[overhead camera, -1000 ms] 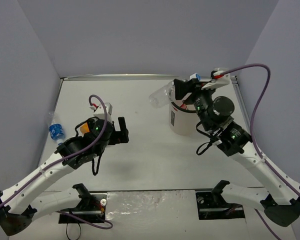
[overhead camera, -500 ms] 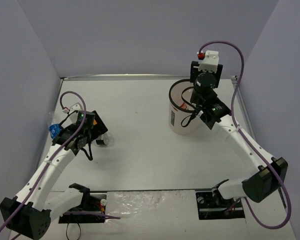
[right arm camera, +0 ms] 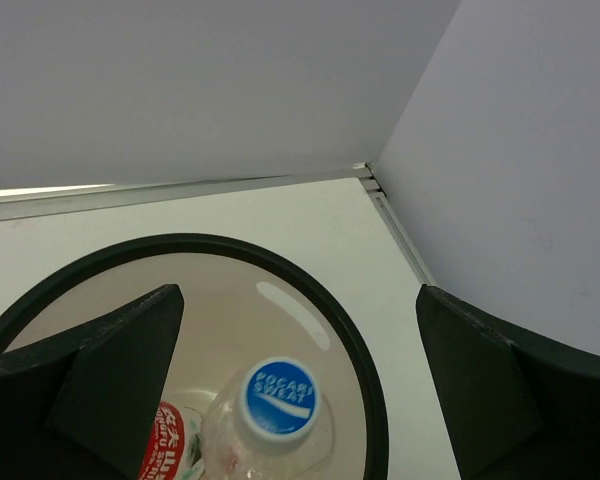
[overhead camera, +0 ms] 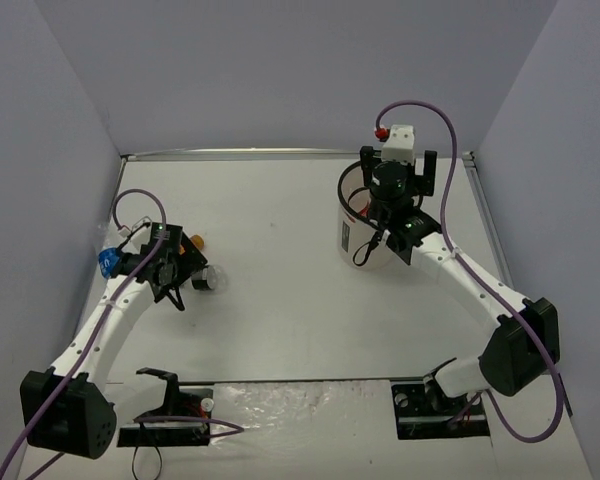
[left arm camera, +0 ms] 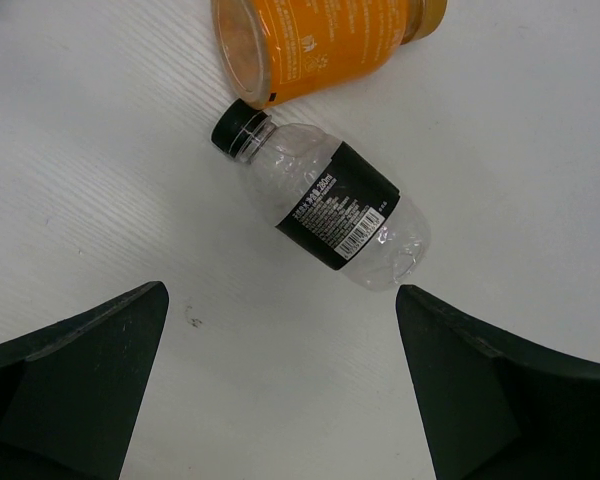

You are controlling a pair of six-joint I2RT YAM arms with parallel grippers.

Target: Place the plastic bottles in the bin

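- Left side: my left claw hangs over the table, fingers spread wide and holding nothing.
- Just ahead of it, the black-labelled bottle lies on its side, cap just beside the orange bottle.
- The blue-labelled bottle lies by the left wall.
- Right side: my right claw hangs parted and empty above the bin.
- Inside the bin, a blue-capped clear bottle rests beside a red-labelled bottle.
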